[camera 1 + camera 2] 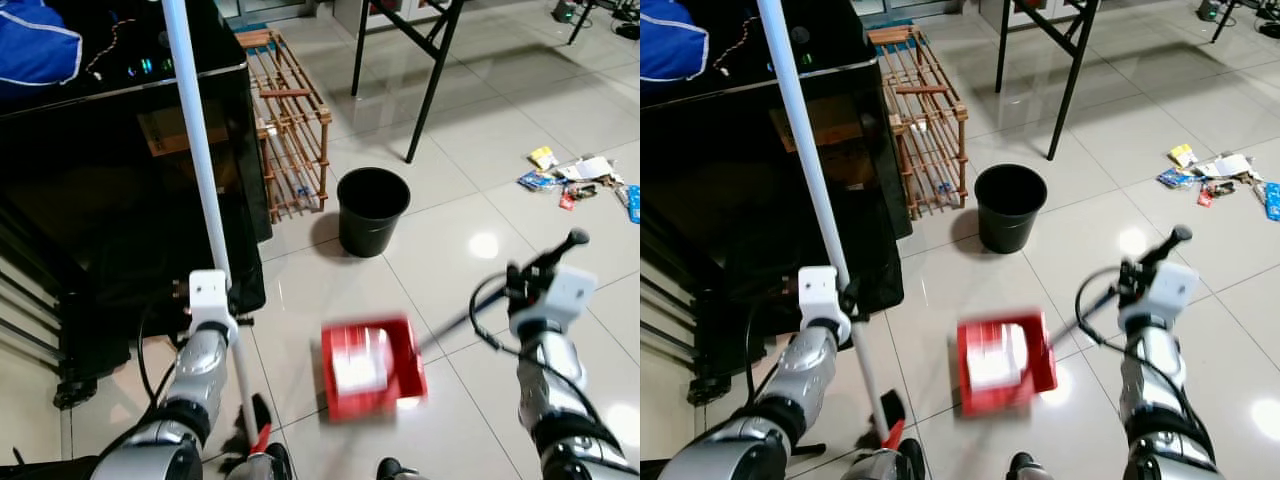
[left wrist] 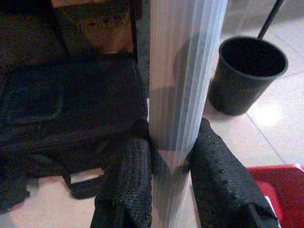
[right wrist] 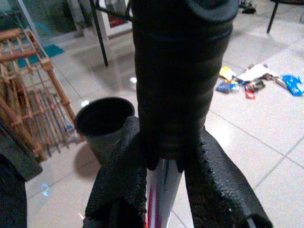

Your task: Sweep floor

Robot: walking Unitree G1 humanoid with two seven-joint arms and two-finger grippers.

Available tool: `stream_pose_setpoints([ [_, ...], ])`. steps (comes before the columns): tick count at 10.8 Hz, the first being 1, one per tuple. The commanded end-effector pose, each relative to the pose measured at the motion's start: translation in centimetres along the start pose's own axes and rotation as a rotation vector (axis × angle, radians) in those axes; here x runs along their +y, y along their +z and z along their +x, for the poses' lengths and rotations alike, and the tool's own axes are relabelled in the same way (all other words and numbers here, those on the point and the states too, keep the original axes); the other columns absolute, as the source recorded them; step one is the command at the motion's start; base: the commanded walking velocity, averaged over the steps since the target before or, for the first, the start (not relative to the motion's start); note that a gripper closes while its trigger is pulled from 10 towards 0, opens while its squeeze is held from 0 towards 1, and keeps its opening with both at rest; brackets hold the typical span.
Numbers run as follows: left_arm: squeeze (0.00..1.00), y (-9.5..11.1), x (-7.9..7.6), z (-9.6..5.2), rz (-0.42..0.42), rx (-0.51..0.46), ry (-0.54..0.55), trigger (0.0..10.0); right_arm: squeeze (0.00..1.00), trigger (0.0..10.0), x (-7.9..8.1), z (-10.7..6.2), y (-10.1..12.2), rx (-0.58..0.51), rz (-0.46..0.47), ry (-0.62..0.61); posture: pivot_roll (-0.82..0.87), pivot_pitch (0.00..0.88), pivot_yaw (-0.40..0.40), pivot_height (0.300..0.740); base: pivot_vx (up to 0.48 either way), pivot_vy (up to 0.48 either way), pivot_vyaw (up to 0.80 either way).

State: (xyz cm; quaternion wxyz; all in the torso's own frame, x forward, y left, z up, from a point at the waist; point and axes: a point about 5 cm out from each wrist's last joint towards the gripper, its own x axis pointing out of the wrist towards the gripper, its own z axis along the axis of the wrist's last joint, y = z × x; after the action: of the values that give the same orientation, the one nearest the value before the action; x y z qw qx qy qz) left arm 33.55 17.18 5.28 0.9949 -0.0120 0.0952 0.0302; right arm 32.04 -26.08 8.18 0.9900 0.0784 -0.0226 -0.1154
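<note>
Left claw (image 2: 173,156): holds the white ribbed broom pole (image 1: 196,140).
Right claw (image 3: 166,164): holds the black-gripped handle (image 3: 178,76) of the red plastic dustpan (image 1: 373,369).

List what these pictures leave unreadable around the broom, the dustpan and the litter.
- Red dustpan: motion-blurred in both eye views; the white patch inside cannot be identified.
- Broom head: blurred and partly hidden near the bottom edge where the white broom pole runs down past the left gripper.
- Litter pile: too small to name single pieces.
- Dustpan handle: its black grip hides the right gripper contact.
</note>
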Motion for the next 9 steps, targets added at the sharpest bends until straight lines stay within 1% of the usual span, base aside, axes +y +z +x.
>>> stream_pose_setpoints([
  [1, 0.0, 1.8, -0.5, 0.7, -0.023, -0.059, -0.019, 10.0, 0.0, 10.0, -0.1, 0.6, 1.4, -0.056, -0.006, -0.007, -0.02, 0.208, 0.026, 0.74, 0.0, 0.0, 0.0],
  [2, 0.0, 2.9, -0.8, 1.2, -0.024, -0.076, -0.035, 10.0, 0.0, 10.0, 0.3, 1.5, 3.4, -0.121, -0.008, -0.001, -0.02, 0.205, 0.029, 0.74, 0.0, 0.0, 0.0],
  [3, 0.0, 3.2, -1.1, 1.4, -0.019, -0.075, -0.049, 10.0, 0.0, 10.0, 0.7, 1.9, 4.4, -0.156, -0.015, 0.01, -0.02, 0.203, 0.028, 0.74, 0.0, 0.0, 0.0],
  [4, 0.0, 3.7, -1.6, 1.5, -0.019, -0.094, -0.071, 10.0, 0.0, 10.0, 1.1, 2.5, 6.3, -0.219, -0.015, 0.012, -0.03, 0.203, 0.029, 0.74, 0.0, 0.0, 0.0],
  [7, 0.0, 4.0, -2.1, 1.5, -0.029, -0.117, -0.089, 10.0, 0.0, 10.0, 2.1, 3.1, 9.2, -0.308, -0.016, 0.038, -0.03, 0.198, 0.029, 0.74, 0.0, 0.0, 0.0],
  [8, 0.0, 4.1, -2.1, 1.5, -0.032, -0.12, -0.092, 10.0, 0.0, 10.0, 2.2, 3.1, 9.5, -0.313, -0.02, 0.037, -0.03, 0.197, 0.029, 0.74, 0.0, 0.0, 0.0],
  [9, 0.0, 4.6, -2.2, 1.6, -0.032, -0.135, -0.101, 10.0, 0.0, 10.0, 2.2, 3.2, 10.5, -0.337, -0.019, 0.033, -0.04, 0.187, 0.032, 0.74, 0.0, 0.0, 0.0],
])
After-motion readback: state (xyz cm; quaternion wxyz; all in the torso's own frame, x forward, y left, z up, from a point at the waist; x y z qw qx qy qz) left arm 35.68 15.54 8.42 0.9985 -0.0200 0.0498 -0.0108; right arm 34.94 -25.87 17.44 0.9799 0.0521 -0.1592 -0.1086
